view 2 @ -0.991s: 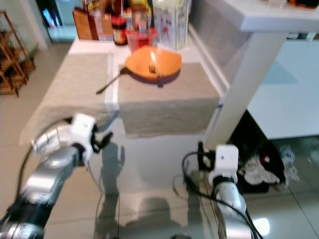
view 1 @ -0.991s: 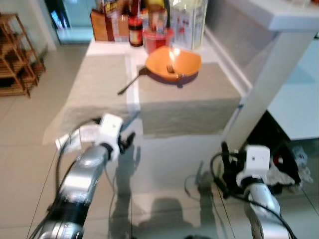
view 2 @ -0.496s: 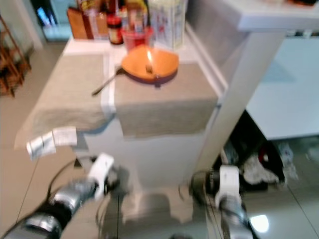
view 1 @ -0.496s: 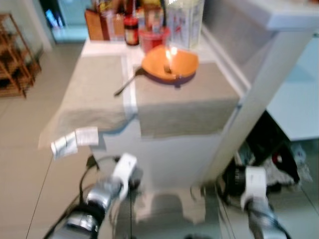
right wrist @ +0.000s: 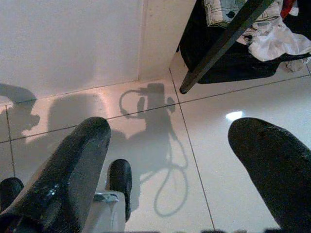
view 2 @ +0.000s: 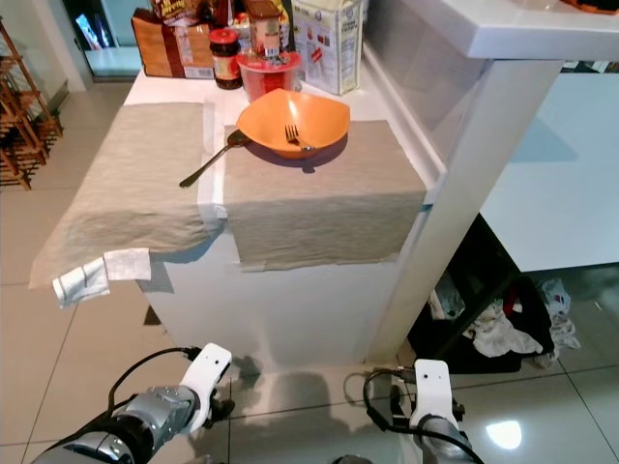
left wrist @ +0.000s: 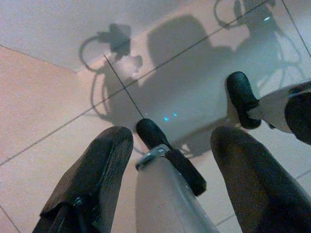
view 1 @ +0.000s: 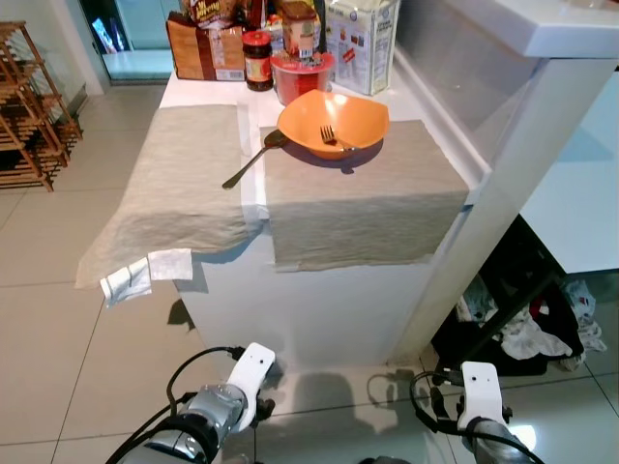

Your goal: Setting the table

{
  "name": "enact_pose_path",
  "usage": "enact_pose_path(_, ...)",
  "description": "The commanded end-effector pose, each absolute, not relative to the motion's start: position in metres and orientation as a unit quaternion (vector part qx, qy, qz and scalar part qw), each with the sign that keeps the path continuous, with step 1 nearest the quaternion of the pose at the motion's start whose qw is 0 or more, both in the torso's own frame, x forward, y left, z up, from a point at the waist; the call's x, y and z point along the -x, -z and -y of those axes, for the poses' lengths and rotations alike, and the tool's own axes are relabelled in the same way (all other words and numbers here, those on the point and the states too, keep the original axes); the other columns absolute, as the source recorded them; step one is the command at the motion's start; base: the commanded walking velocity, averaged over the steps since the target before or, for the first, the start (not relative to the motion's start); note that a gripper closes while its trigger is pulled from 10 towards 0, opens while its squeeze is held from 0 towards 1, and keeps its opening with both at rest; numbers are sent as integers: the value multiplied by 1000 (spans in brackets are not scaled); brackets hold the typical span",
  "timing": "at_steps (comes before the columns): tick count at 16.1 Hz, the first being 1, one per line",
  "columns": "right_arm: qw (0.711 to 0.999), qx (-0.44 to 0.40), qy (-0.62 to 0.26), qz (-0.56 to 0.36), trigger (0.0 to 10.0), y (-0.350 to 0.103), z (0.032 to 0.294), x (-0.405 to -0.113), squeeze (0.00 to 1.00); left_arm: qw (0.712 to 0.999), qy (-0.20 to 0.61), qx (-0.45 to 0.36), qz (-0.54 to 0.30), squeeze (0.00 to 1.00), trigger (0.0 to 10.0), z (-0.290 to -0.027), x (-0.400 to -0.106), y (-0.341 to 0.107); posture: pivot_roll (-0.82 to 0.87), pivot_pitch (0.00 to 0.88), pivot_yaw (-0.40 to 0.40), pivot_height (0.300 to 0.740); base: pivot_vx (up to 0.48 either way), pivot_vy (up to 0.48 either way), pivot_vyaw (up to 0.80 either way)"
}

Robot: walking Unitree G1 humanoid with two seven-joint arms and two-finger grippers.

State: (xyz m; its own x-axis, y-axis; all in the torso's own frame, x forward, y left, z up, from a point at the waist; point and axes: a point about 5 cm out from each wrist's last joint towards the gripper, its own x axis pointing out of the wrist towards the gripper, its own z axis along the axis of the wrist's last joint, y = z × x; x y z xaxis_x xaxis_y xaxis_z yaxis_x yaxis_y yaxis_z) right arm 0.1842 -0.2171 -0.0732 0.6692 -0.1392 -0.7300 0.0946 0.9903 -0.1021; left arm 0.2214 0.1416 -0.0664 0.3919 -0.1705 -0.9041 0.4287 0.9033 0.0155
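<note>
An orange bowl (view 1: 334,123) with a fork (view 1: 330,134) inside stands at the far end of the right grey placemat (view 1: 363,198). A dark spoon (view 1: 253,158) lies slanted across the gap to the left placemat (view 1: 179,174). Both mats drape over the near edge of the white table (view 1: 309,300). My two arms hang low in front of the table, well below its top. In the left wrist view my left gripper (left wrist: 172,138) is open over the floor tiles with nothing between its fingers. My right gripper (right wrist: 172,128) is open too, above the floor by the table's base.
Jars (view 1: 258,58), a red cup (view 1: 302,75) and cartons (view 1: 360,39) crowd the table's far end. A white counter (view 1: 542,39) and its slanted post (view 1: 503,184) close the right side, with a dark basket of cloths (view 1: 522,324) beneath. A wooden rack (view 1: 24,126) stands far left.
Both arms have dropped from in front of the table edge to hanging near the floor. The view has steadied and shifted slightly; bowl, fork and spoon lie as before.
</note>
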Motion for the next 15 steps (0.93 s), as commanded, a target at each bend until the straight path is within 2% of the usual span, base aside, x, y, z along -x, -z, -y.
enact_pose_path(1, 916, 29, 62, -395, 10000, 72, 216, -188, 0, 826, 176, -134, -518, 0, 10000, -143, -223, 66, -39, 0, 5, 740, 0, 0, 0)
enact_pose_path(8, 914, 42, 50, -401, 10000, 71, 212, -196, 0, 830, 159, -159, -511, 0, 10000, -155, -226, 65, -42, 0, 0, 740, 0, 0, 0)
enact_pose_path(15, 913, 57, 49, -400, 10000, 69, 211, -200, 0, 837, 151, -151, -504, 0, 10000, -155, -227, 64, -35, 0, -8, 740, 0, 0, 0)
